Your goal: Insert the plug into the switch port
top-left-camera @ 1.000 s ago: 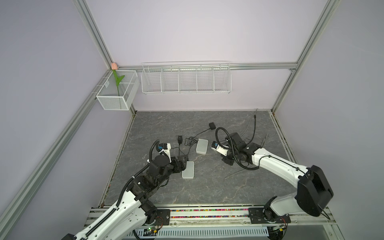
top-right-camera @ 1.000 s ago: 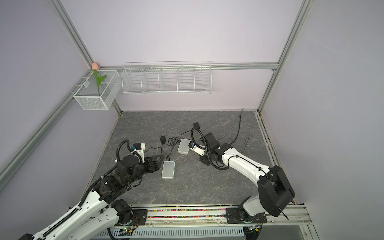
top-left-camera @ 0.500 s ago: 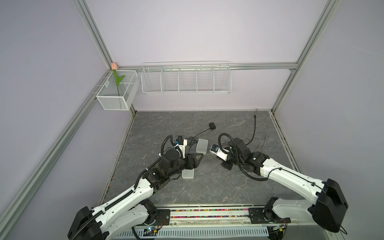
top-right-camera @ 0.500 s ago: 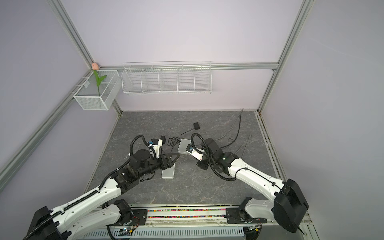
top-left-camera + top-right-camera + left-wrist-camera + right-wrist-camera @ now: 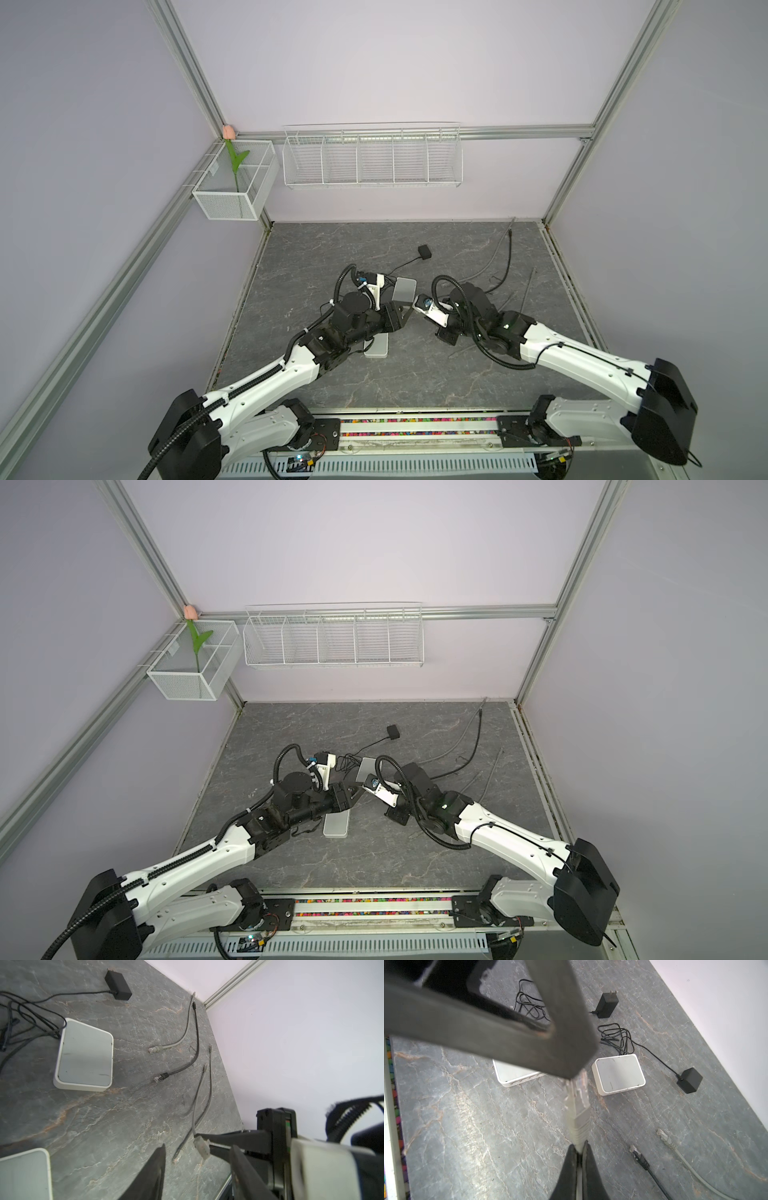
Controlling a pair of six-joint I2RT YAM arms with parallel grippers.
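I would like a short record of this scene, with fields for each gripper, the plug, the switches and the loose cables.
right gripper: shut on the cable behind the plug
left gripper: open, fingers on either side of the plug
plug: lifted, in no port
switches: far switch and near switch, both flat on the table
loose cables: black cable and grey cable on the table

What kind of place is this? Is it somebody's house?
Probably a robot test booth, not a house: left arm and right arm on a rail, bare walls in a metal frame, network cables on a grey table.
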